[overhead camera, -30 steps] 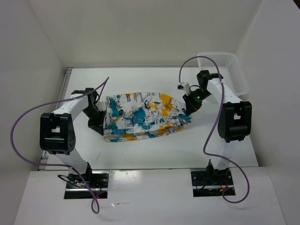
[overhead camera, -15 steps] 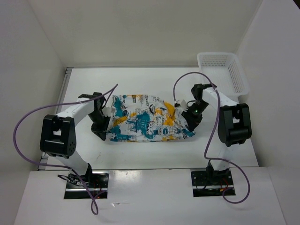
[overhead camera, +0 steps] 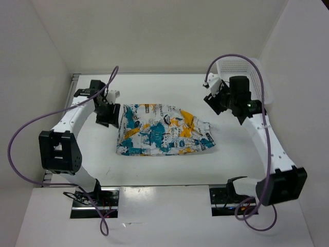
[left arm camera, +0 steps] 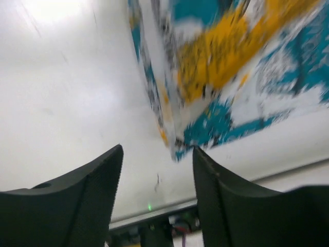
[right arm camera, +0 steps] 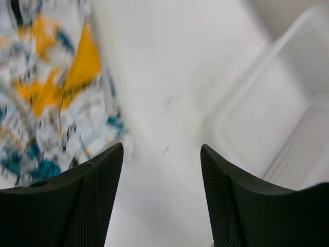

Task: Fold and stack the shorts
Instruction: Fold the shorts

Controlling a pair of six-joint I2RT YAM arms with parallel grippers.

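Note:
The shorts (overhead camera: 163, 131), white with teal, orange and black print, lie folded flat in the middle of the table. My left gripper (overhead camera: 109, 114) hovers just off their upper left corner, open and empty; its wrist view shows a blurred fabric edge (left arm camera: 205, 92) ahead of the open gripper (left arm camera: 158, 154). Off the upper right of the shorts, next to the basket, my right gripper (overhead camera: 215, 101) is lifted, open and holding nothing. Its wrist view has the open gripper (right arm camera: 162, 154) over bare table, with the shorts (right arm camera: 51, 92) to the left.
A white mesh basket (overhead camera: 259, 72) stands at the back right corner, also blurred on the right of the right wrist view as the basket (right arm camera: 288, 118). White walls enclose the table (overhead camera: 164, 164) on three sides. Purple cables loop from both arms.
Both grippers have let go of the shorts, opened and pulled up and away toward the back corners. The shorts now lie flat, slightly nearer than a second ago.

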